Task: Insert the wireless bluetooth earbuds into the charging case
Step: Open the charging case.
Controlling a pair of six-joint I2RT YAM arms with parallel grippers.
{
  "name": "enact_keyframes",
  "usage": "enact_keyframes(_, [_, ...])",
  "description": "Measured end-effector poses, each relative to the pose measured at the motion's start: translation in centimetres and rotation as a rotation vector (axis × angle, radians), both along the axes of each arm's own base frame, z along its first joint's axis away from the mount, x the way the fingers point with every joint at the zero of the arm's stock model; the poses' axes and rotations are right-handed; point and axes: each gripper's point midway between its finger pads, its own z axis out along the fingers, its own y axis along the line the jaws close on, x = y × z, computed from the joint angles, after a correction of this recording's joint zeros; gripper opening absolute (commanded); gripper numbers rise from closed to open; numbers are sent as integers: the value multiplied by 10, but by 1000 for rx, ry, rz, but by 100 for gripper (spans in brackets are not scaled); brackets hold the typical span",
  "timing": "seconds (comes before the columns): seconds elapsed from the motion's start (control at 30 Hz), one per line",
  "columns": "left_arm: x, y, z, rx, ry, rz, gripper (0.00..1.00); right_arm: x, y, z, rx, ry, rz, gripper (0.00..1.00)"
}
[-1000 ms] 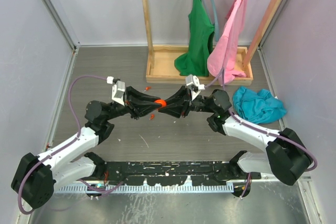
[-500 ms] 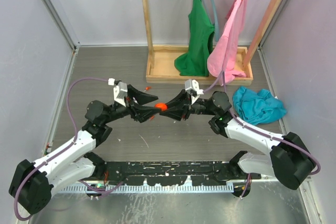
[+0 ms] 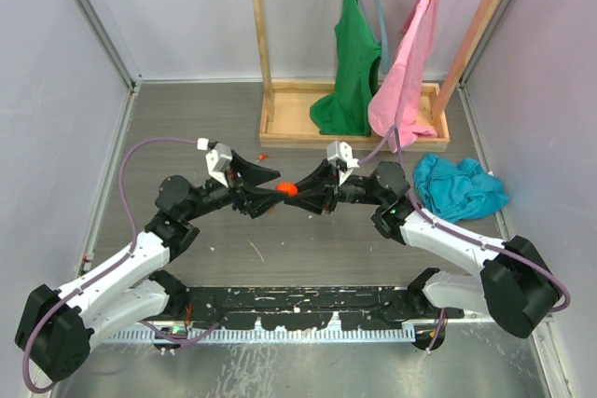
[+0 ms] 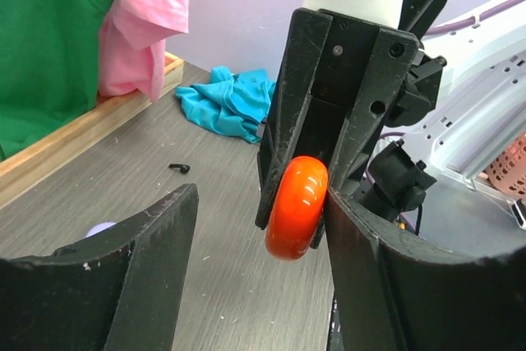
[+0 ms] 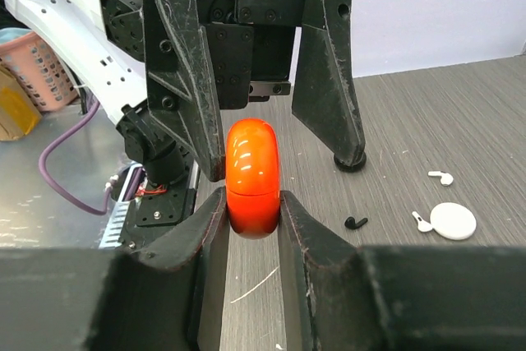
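1. Presently the right gripper pinches the glossy orange charging case at frame centre, clear of the table
2. Left gripper stands part open astride the case, gripping nothing
3. One black earbud and two white earbuds lie lower right in the right wrist view, beside a white disc
4. Judged: case light, rigid, slippery, hold its flat faces; buds tiny, take by the stem

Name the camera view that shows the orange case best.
Right wrist: the orange case sits centred and close, seam visible, pinched between the right fingers. Left wrist shows it side-on, its top tucked between those fingers. Top external shows only an orange dot.
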Motion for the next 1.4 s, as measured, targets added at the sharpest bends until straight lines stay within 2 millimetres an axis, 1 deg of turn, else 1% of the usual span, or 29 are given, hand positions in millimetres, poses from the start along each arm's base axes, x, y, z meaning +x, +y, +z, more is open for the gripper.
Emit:
enact_keyframes(0.23, [8, 3, 3, 3, 29, 53, 66, 2, 0, -5, -19, 0, -11, 1])
enact_keyframes(0.4, [19, 7, 8, -1, 42, 116, 69, -4, -2, -6, -29, -10, 11, 1])
enact_keyframes(0.57, [21, 9, 4, 11, 59, 137, 75, -5, -3, -8, -36, -17, 10, 1])
enact_keyframes(0.73, [24, 13, -2, 41, 80, 169, 79, 4, -4, -17, -63, -27, -44, 1])
enact_keyframes(0.87, [31, 23, -3, 76, 102, 247, 82, 18, -8, -34, -107, -29, -128, 1])
enact_keyframes(0.9, [33, 27, -4, 86, 112, 273, 82, 22, -10, -41, -124, -33, -157, 1])
enact_keyframes(0.97, [39, 34, -9, 114, 134, 325, 82, 29, -13, -52, -150, -39, -200, 1])
enact_keyframes(1.07, [48, 44, -22, 174, 186, 405, 82, 36, -20, -71, -190, -53, -261, 1])
enact_keyframes(1.1, [51, 49, -29, 205, 211, 437, 82, 37, -22, -77, -201, -55, -270, 1])
enact_keyframes(1.13, [52, 50, -31, 214, 215, 444, 82, 39, -24, -84, -214, -59, -282, 1])
enact_keyframes(1.3, [60, 58, -64, 322, 304, 504, 82, 40, -30, -115, -254, -72, -312, 1])
enact_keyframes(1.33, [61, 59, -72, 346, 325, 511, 81, 41, -32, -119, -256, -82, -321, 1])
enact_keyframes(1.4, [64, 60, -88, 395, 369, 522, 80, 43, -34, -122, -253, -95, -338, 1])
